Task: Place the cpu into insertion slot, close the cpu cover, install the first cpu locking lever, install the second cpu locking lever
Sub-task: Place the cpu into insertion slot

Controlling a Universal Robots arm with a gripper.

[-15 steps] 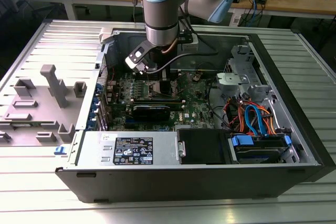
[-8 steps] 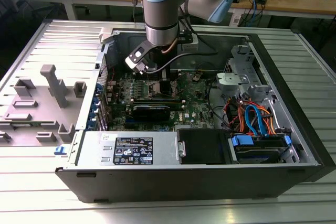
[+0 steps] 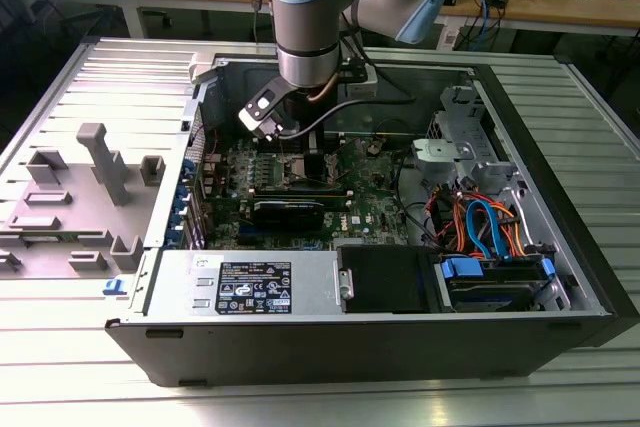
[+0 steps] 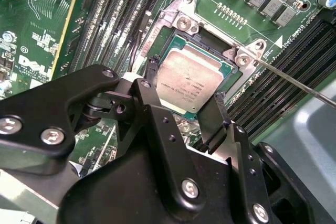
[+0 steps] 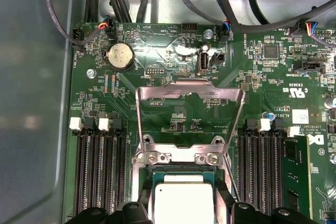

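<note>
The cpu (image 4: 191, 77), a flat square chip with a dull silver top, lies level inside the insertion slot (image 4: 181, 38), whose dark rim and green board surround it. My gripper (image 4: 181, 97) reaches down into the open computer case (image 3: 560, 197), and its black fingers (image 4: 212, 114) press against two opposite edges of the chip. In the first wrist view the cpu (image 5: 181, 200) sits in the insertion slot (image 5: 181, 173) between those same fingers (image 5: 231, 211). The cpu cover (image 5: 189, 91) stands swung open beyond the socket. A thin wire locking lever (image 4: 294, 80) sticks out, unlatched.
Long black memory slots (image 5: 100, 171) flank the socket on both sides. A black card (image 3: 288, 213) lies across the board, near the gripper (image 3: 308, 159). Cables and a drive cage (image 3: 480, 217) fill the case's right side in the exterior view. A grey fixture (image 3: 95, 172) stands outside, on the left.
</note>
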